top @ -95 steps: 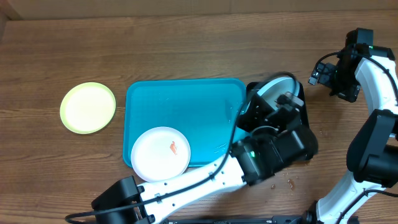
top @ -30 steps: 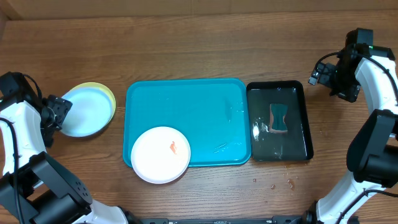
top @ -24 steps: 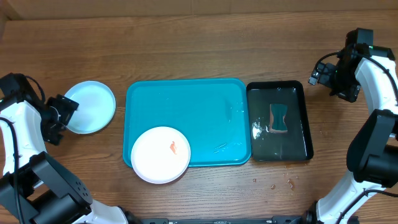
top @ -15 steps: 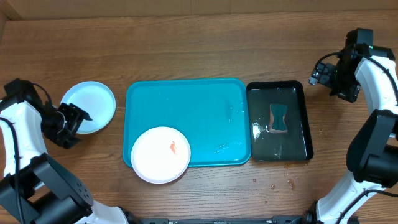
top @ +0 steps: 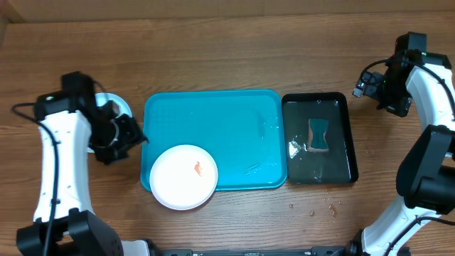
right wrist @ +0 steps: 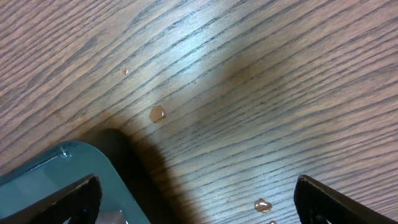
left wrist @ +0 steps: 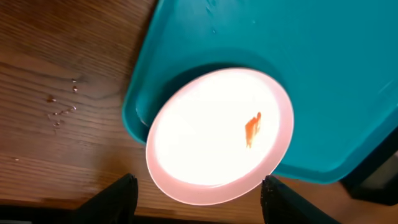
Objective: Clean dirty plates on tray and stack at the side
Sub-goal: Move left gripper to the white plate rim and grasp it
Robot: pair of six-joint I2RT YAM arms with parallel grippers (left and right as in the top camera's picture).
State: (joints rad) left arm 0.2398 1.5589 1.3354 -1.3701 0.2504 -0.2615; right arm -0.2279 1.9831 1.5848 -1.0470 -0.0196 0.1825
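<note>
A white plate with a small orange-red smear lies on the front left corner of the turquoise tray, and its rim overhangs the tray's edge. My left gripper hovers open at the tray's left edge, just left of that plate. In the left wrist view the white plate fills the middle, above the open left gripper, and nothing is between the fingers. A light blue plate peeks out behind the left arm. My right gripper is open over bare wood at the far right.
A glossy black tray with a teal sponge stands right of the turquoise tray. Its corner shows in the right wrist view. Water droplets dot the wood there and in front of the black tray.
My left gripper let go of the light blue plate on the yellow-green one at the left, then swung right to the tray's left edge. The right arm has not moved.
</note>
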